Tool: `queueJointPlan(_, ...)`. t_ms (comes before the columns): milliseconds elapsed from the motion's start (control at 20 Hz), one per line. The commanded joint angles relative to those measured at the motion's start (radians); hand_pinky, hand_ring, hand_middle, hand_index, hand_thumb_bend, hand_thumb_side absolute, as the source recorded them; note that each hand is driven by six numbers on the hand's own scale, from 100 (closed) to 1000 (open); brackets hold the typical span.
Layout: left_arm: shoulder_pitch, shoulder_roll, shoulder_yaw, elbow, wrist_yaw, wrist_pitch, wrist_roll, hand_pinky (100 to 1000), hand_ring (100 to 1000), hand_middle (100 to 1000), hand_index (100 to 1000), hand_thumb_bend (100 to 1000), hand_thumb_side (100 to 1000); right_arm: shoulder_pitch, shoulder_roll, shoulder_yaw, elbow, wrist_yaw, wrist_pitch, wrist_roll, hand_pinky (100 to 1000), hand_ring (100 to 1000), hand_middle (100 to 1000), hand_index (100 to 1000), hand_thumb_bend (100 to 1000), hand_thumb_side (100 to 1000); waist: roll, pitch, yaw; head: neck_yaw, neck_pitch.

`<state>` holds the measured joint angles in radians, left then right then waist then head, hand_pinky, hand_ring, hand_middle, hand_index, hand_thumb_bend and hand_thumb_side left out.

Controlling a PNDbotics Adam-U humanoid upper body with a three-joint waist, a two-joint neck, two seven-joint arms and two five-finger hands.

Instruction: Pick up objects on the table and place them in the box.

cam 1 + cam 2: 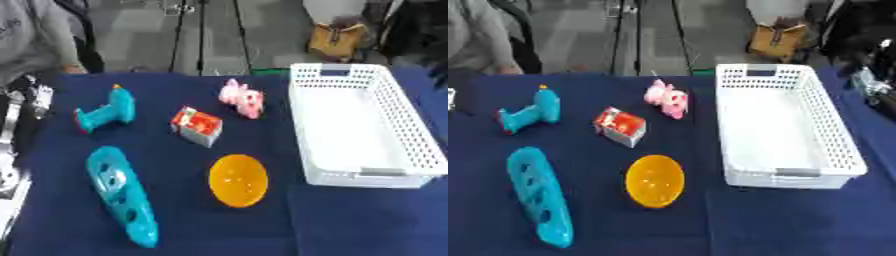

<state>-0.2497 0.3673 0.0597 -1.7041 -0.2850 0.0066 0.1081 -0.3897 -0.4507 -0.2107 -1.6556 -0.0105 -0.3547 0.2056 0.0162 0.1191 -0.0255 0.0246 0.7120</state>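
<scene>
On the dark blue table lie a teal toy drill, a red and white carton, a pink toy, an orange bowl and a long teal piece with holes. The white perforated box stands at the right with nothing in it. My left hand shows only as silver and black parts at the left table edge, away from every object. My right hand sits at the right edge, just beyond the box's far right corner. Neither hand holds anything.
A person in a grey sleeve stands at the far left corner of the table. A yellow-brown bag sits on the floor behind the box. Bare blue cloth lies in front of the box.
</scene>
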Motion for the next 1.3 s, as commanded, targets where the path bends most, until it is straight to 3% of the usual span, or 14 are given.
queueJointPlan(50,-0.01,0.011,0.009,-0.023,0.002,-0.004,-0.001,485,711,746,835,343,1000,-0.005,-0.013,-0.014,-0.091,-0.034,-0.021,-0.044,488,571,628,801,151,550,-0.002,-0.01,-0.001,-0.004,-0.011)
queueJointPlan(500,-0.008,0.01,0.007,-0.027,0.001,-0.004,-0.004,485,712,746,835,345,1000,0.019,0.002,-0.003,-0.202,-0.025,0.075,-0.076,485,568,626,801,144,556,-0.003,-0.013,0.001,-0.005,-0.018)
queueJointPlan(1050,-0.005,0.008,0.004,-0.033,-0.003,-0.006,-0.011,485,713,748,835,349,996,0.02,0.011,-0.003,-0.216,-0.029,0.088,-0.074,486,568,625,801,143,555,-0.002,-0.016,0.002,-0.004,-0.018)
queueJointPlan(1150,0.0,0.023,-0.008,-0.036,-0.013,-0.014,-0.021,501,718,752,835,374,914,0.02,0.01,-0.003,-0.216,-0.028,0.09,-0.073,485,567,624,801,143,556,0.0,-0.017,0.0,-0.004,-0.02)
queueJointPlan(1300,0.009,0.069,-0.027,-0.039,-0.049,-0.038,-0.063,530,723,752,829,387,887,0.022,0.01,-0.002,-0.214,-0.028,0.091,-0.07,485,566,624,801,142,559,0.002,-0.018,-0.002,-0.005,-0.023)
